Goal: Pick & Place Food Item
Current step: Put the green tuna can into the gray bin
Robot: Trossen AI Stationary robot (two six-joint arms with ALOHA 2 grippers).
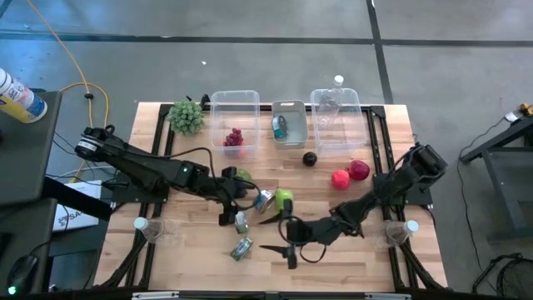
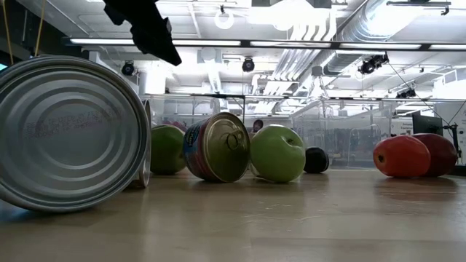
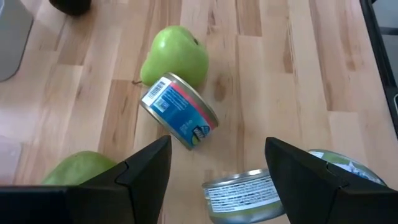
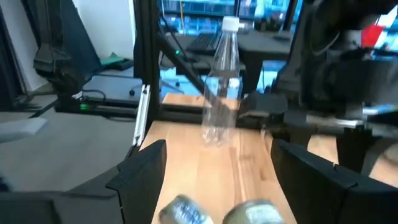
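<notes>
Roughly, biggest first: the table (image 1: 350, 242) carries three bins along its far edge, so loose food sits mid-board within reach of both arms

Left gripper (image 1: 232, 206) hovers over the clutter with jaws apart and nothing between them; judged to be lining up a pick. In its wrist view the green pear (image 3: 176, 55) lies well ahead of the jaws, touching the red-banded can (image 3: 180, 112), which lies tipped on its side between pear and jaws. A second green fruit (image 3: 74, 168) sits just outside one finger, an opened can (image 3: 245, 196) just below the gap. Crowding likely explains the wide stance

Right gripper (image 1: 289, 236) moves high near the front edge, jaws spread, empty; a clear bottle (image 4: 221, 84) stands well ahead of them at the table's rim

Small items: red fruit pair (image 1: 350, 174), dark round fruit (image 1: 310, 158), both well apart from either jaw
</notes>
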